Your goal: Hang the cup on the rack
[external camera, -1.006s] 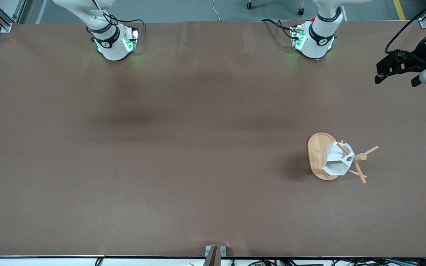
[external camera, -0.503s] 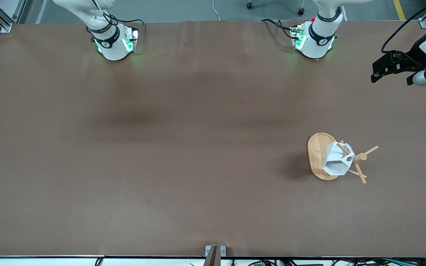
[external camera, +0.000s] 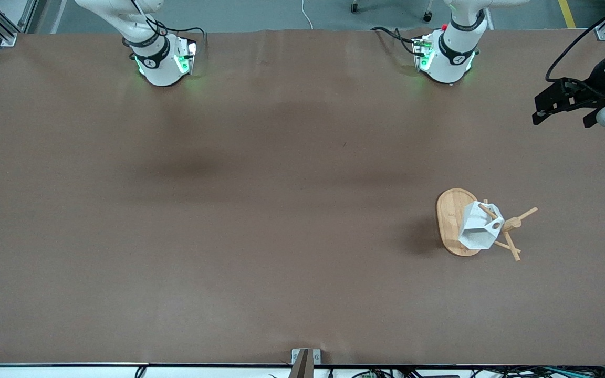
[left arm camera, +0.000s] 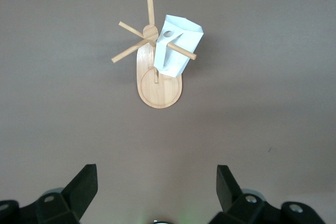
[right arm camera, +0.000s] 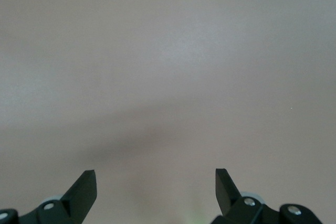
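Robot lab, two arm bases (external camera: pixel 158 60), papered table (external camera: pixel 260 210), cables

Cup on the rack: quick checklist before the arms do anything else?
1. Cup hung on a peg of the rack: ok, a peg passes through its handle in the left wrist view.
2. Rack upright on its base: ok.
3. Left gripper released and clear of the cup: ok, fingers open, up over the table's edge at the left arm's end.
4. Right gripper empty: ok, fingers open, only bare table under it.
5. Cup seated firmly on the peg: cannot tell.
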Controlling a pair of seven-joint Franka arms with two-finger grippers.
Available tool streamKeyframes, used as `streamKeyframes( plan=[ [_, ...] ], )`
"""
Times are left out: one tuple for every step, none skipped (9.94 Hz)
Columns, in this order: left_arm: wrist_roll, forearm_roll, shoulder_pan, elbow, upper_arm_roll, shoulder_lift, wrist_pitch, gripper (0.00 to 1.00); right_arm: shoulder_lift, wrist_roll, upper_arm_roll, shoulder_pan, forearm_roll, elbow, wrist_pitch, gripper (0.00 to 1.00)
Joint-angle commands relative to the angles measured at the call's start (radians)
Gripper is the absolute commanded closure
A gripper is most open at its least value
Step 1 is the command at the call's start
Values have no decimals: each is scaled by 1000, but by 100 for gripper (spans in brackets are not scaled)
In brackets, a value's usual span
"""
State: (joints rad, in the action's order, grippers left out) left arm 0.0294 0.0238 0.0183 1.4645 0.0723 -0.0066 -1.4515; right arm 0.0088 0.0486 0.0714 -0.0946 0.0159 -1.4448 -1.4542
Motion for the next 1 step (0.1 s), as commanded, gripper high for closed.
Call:
streamKeyframes(
  plan=[
    [9,5,3,49,-6,-10,-17,0,5,-7,-4,-10,-10,11,6,0]
  ],
)
